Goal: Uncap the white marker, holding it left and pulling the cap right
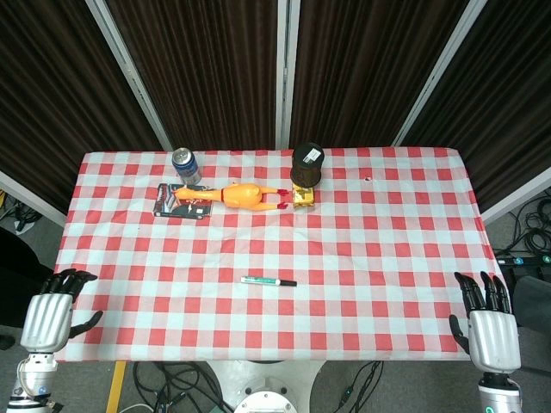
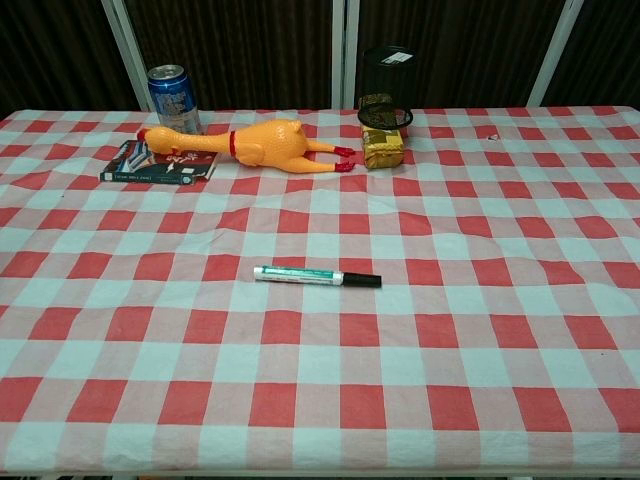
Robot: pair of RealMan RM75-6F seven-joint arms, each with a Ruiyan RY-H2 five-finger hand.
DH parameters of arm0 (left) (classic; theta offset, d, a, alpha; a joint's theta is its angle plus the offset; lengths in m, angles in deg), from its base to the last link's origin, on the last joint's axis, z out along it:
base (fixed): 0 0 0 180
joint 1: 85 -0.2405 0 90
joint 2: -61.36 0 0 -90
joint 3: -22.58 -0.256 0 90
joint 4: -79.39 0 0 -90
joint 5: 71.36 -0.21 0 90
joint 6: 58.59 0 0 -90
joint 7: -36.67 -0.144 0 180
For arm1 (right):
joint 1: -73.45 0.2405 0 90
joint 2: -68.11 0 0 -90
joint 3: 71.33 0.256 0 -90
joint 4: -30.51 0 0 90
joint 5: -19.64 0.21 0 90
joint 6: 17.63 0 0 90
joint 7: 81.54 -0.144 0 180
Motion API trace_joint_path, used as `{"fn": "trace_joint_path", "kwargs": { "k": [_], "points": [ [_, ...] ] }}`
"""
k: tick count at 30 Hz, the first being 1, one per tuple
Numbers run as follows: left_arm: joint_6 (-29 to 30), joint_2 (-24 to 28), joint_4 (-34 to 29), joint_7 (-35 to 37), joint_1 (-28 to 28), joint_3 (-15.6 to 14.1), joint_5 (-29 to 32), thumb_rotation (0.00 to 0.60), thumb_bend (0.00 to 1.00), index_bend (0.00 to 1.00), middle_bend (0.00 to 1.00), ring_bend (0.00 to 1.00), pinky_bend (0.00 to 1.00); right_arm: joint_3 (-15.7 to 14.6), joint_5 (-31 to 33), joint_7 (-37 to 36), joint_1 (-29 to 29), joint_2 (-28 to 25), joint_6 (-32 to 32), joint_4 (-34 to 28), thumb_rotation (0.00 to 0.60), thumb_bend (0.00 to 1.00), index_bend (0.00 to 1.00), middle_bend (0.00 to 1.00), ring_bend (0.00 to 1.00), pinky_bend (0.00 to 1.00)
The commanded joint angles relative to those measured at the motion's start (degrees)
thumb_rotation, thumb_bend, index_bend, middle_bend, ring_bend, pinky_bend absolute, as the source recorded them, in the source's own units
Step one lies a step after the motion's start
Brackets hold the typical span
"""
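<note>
**Marker capped on the cloth, both hands idle at the near corners**

The white marker with green print (image 1: 263,280) lies flat on the red-and-white checked tablecloth (image 1: 379,232), a little below the centre of the head view. Its black cap (image 1: 288,282) is on, pointing toward the right of the frame. In the chest view the same marker (image 2: 298,274) sits near mid-frame, with the cap (image 2: 361,280) at its right end.

Left hand (image 1: 53,311): lower left corner of the head view, at the table's near edge, fingers spread and holding nothing. Right hand (image 1: 489,323): lower right corner, fingers apart, likewise holding nothing. Both are well apart from the marker. Neither hand shows in the chest view.

Along the upper part of the cloth, 5 other items: a blue drink can (image 1: 186,165) at upper left; a dark flat packet with printed cover (image 1: 180,201) just below it; a yellow rubber chicken (image 1: 243,196) lying lengthwise with its head over the packet; a black mesh cup (image 1: 307,163); and a small gold-wrapped block (image 1: 302,197) in front of the cup, touching the chicken's red feet.
</note>
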Motion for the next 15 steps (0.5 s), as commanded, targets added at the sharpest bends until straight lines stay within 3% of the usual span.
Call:
{"fn": "trace_joint_path", "kwargs": {
  "k": [1, 15],
  "points": [
    [0.12, 0.30, 0.28, 0.56, -0.27, -0.19, 0.13, 0.600, 0.17, 0.30, 0.28, 0.18, 0.22, 0.09, 0.25, 0.22, 0.32, 0.29, 0.71, 0.05, 0.600, 0.25, 0.12, 0.18, 0.00, 0.03],
    [-1.21, -0.29, -0.56, -0.19, 0.83, 0.48, 0.43, 0.600, 0.18, 0.30, 0.28, 0.18, 0.22, -0.11, -0.14, -0.05, 1.07, -0.22, 2.06, -0.90, 0.600, 0.25, 0.12, 0.18, 0.00, 0.03]
  ]
}}
